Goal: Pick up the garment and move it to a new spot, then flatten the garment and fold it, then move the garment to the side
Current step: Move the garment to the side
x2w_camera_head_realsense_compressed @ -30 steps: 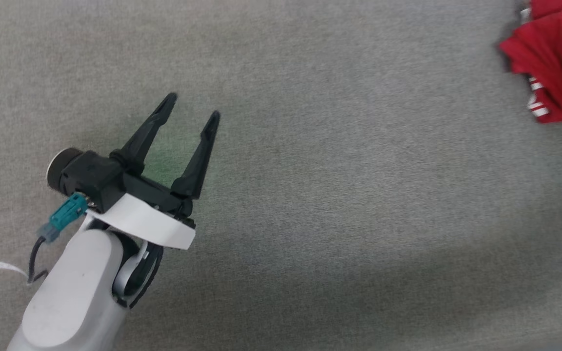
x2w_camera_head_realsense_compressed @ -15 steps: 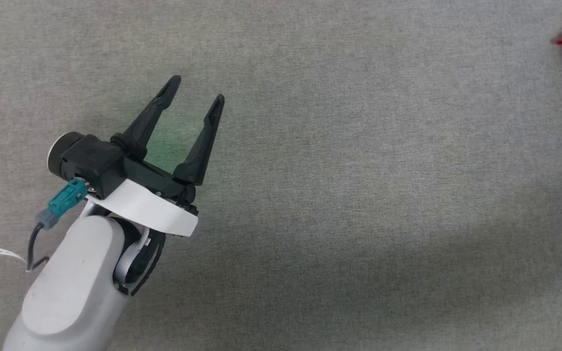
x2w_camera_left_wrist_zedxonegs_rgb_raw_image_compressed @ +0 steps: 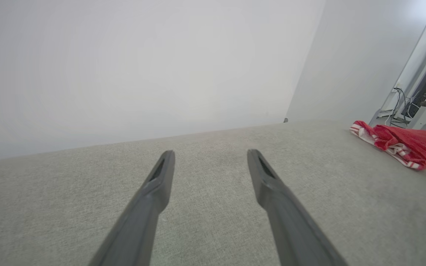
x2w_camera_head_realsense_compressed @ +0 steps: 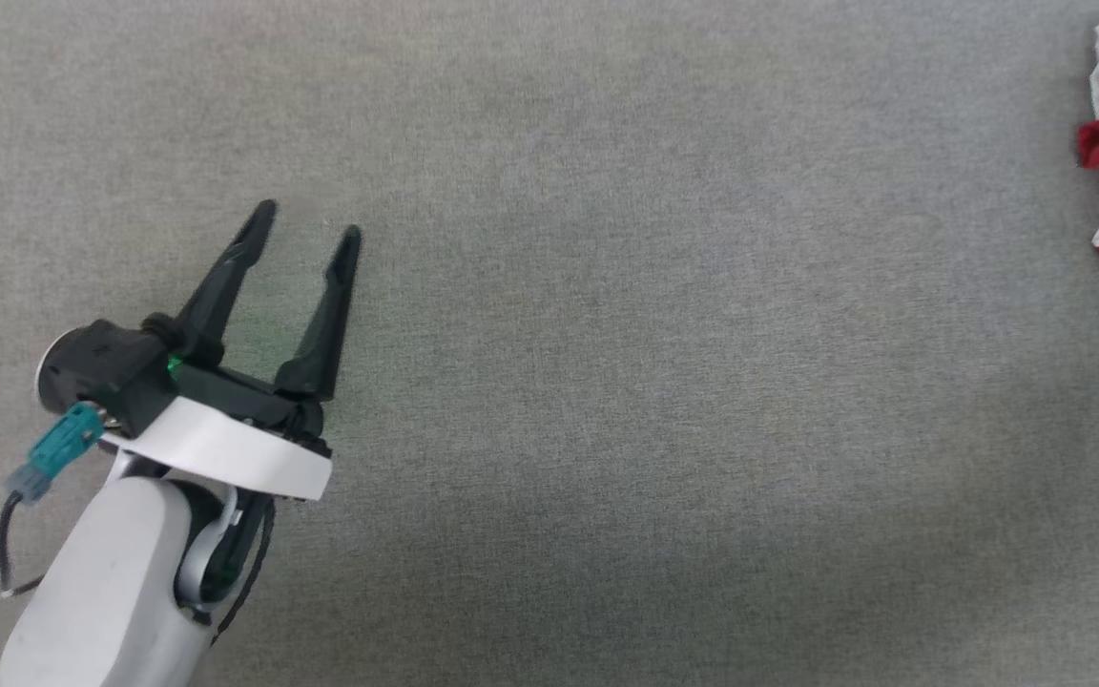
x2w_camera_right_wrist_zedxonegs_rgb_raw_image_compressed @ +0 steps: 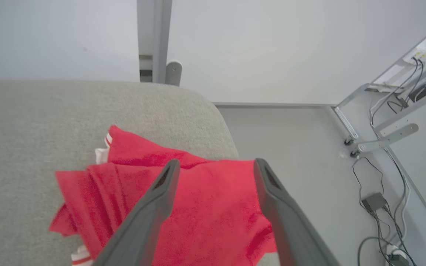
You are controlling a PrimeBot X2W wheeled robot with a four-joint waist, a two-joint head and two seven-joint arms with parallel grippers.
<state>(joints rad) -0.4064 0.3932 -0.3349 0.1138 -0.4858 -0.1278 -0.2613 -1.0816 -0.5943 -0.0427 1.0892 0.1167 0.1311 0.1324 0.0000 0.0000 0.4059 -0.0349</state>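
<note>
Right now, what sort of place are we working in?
Probably a lab or test room: a grey fabric-covered worktop, bare white walls, and a metal desk frame with loose cables.

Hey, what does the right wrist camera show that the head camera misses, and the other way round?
Right wrist view adds: the right gripper, open above the garment, the grey surface's rounded corner, and cables on the floor. Head view adds: the left gripper, open over bare grey surface. Shared: the garment, crumpled on the grey surface.
</note>
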